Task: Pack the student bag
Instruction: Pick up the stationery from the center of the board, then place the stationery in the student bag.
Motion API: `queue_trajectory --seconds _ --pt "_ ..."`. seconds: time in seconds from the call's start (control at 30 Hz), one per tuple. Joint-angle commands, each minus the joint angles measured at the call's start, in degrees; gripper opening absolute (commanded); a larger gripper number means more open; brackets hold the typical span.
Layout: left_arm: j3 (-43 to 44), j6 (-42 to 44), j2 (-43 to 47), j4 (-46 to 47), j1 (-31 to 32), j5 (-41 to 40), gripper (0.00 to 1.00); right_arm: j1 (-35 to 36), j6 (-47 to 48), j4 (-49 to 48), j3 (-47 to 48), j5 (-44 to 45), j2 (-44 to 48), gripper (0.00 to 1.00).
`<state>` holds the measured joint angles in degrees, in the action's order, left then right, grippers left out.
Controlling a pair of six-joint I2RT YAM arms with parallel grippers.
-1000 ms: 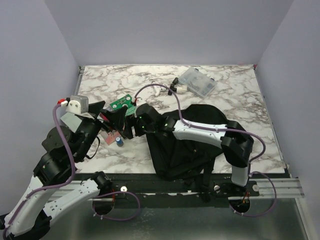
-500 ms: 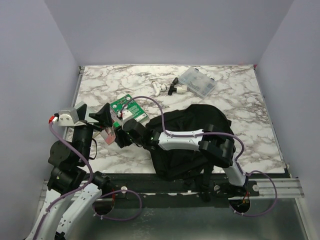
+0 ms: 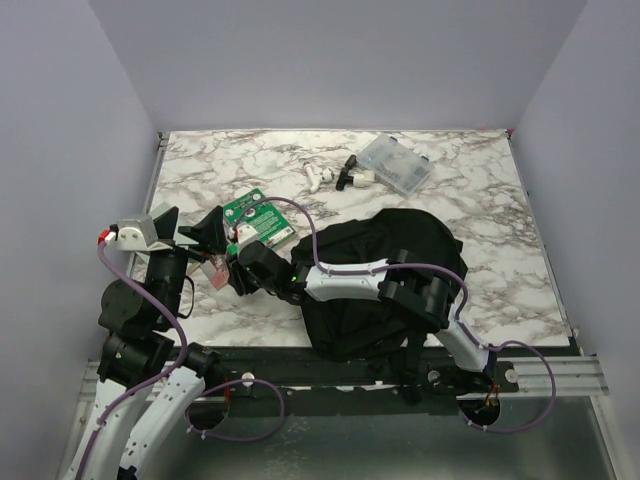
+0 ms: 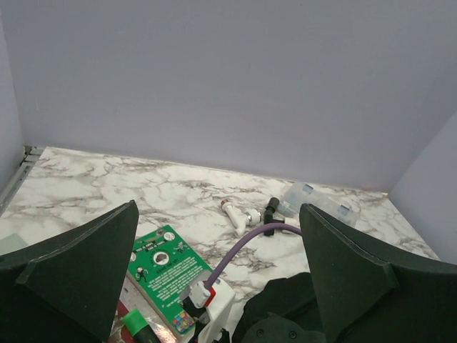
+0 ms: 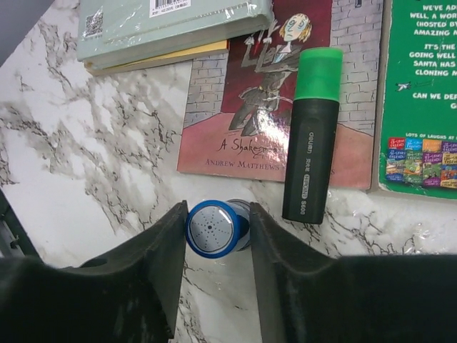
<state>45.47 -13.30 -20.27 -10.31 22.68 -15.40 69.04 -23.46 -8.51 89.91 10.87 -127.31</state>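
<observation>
Right claw [image 5: 218, 209] is low over the near left part of the surface [image 3: 500, 210]. It is partly closed, and its 2 fingers [image 5: 153, 279] sit against both sides of a small blue-rimmed cylinder [image 5: 216, 229], which I see end-on. I read that as pinched between them.

In the right wrist view, a black marker [image 5: 311, 143] with a green cap lies just beyond the cylinder, across a red paperback [image 5: 250, 93]. Its black end hangs past the cover onto the marble. A pale green book [image 5: 171, 25] meets the paperback's top left, and I can't tell which of the 2 is on top. A green-covered book [image 5: 421, 93] is right beside the paperback on the other side.

Left claw [image 4: 218, 211] hangs above the left side of the surface, fingers spread wide, nothing between them.

The student bag [image 3: 415, 235] is a black heap against the near edge, right of centre. The right arm stretches over it toward the left.

A clear compartment box [image 3: 395, 165] sits by the far edge, right of centre. Just left of it are 1 white fitting [image 3: 320, 178] and 1 small black-and-white piece [image 3: 352, 176].
</observation>
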Motion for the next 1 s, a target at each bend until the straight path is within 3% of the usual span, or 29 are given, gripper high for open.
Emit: queue_trajectory --seconds 0.0,0.1,0.2,0.27,0.4,0.57,0.77,0.97 --pt "-0.9 -0.4 -0.6 1.1 -0.4 1.3 0.96 0.4 1.1 -0.8 1.4 2.2 -0.1 0.36" --pt "-0.6 -0.4 -1.2 0.7 -0.4 2.2 0.96 0.4 0.8 -4.4 -1.9 1.9 1.6 0.26" --pt "-0.9 -0.4 -1.3 0.8 -0.5 1.3 0.97 0.4 0.5 -3.0 -2.0 1.8 3.6 0.07" --pt "-0.7 -0.3 -1.5 0.6 -0.5 1.2 0.96 0.0 -0.4 -4.3 -5.0 2.0 7.4 0.02" --pt "-0.9 -0.4 -1.5 0.6 -0.4 1.4 0.98 -5.2 -3.9 -2.9 -10.8 -1.7 17.4 0.01" --pt "-0.5 -1.3 -4.0 0.1 -0.5 4.1 0.98 -12.9 -3.9 5.5 -20.1 -2.2 31.6 0.00" --pt "0.6 -2.3 -7.9 -1.1 -0.4 7.0 0.98 -27.7 -4.0 16.9 -34.4 -1.0 50.4 0.01" --pt "1.2 -3.3 -10.9 -1.8 -0.4 9.7 0.98 -37.7 -4.9 29.6 -38.3 -3.4 57.4 0.01"
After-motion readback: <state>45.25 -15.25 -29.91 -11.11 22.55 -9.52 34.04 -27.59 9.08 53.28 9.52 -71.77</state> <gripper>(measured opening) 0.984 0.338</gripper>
